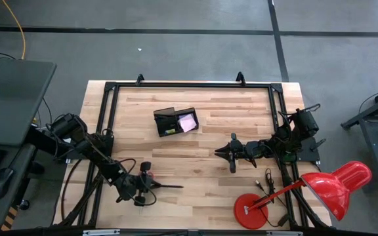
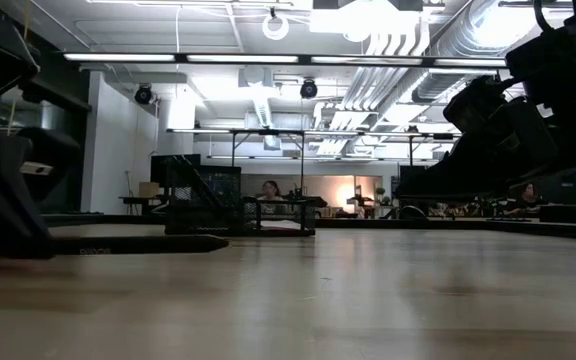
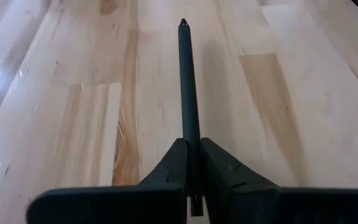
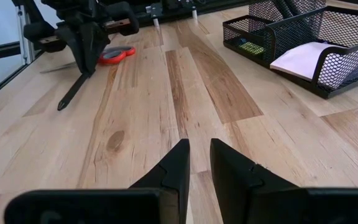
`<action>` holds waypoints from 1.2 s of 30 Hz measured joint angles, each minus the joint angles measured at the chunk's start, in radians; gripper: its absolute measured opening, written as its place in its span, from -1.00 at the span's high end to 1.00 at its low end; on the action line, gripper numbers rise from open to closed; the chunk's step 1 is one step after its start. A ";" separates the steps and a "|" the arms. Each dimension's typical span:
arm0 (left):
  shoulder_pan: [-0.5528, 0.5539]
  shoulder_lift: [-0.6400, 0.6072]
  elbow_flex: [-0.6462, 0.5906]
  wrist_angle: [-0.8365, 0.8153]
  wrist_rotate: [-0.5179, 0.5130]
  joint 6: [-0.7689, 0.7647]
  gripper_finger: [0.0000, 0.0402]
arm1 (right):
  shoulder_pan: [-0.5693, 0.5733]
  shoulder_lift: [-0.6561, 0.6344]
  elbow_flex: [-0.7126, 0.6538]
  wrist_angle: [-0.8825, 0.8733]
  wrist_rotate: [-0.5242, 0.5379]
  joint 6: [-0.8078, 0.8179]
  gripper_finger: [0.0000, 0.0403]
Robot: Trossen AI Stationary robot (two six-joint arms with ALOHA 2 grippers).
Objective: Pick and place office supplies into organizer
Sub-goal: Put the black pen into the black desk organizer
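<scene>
Grasp step: left gripper [image 3: 191, 163] clamped on a pen [image 3: 187, 81] (lower left, high view); next, carry to organizer [image 1: 176, 122].

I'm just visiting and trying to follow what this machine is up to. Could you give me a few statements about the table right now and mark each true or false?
1. The left gripper is shut on a black pen. True.
2. The pen is already in the organizer. False: it is at the near part of the table, far from the organizer.
3. A pale pad lies in one organizer compartment. True.
4. The right gripper holds the red-handled scissors. False: it holds nothing; the scissors lie by the left arm.
5. The red lamp stands at the table's left edge. False: it is at the right.
</scene>
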 joint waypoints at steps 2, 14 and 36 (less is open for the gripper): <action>0.000 -0.002 0.000 0.001 -0.008 0.000 0.97 | 0.000 0.000 0.000 0.000 0.000 0.000 0.71; 0.000 -0.113 0.000 -0.072 -0.081 0.004 0.96 | 0.000 0.000 0.000 -0.002 0.000 0.000 0.71; 0.356 -0.688 0.083 -0.787 -0.097 0.056 0.93 | 0.000 0.000 0.000 -0.017 0.000 0.000 0.71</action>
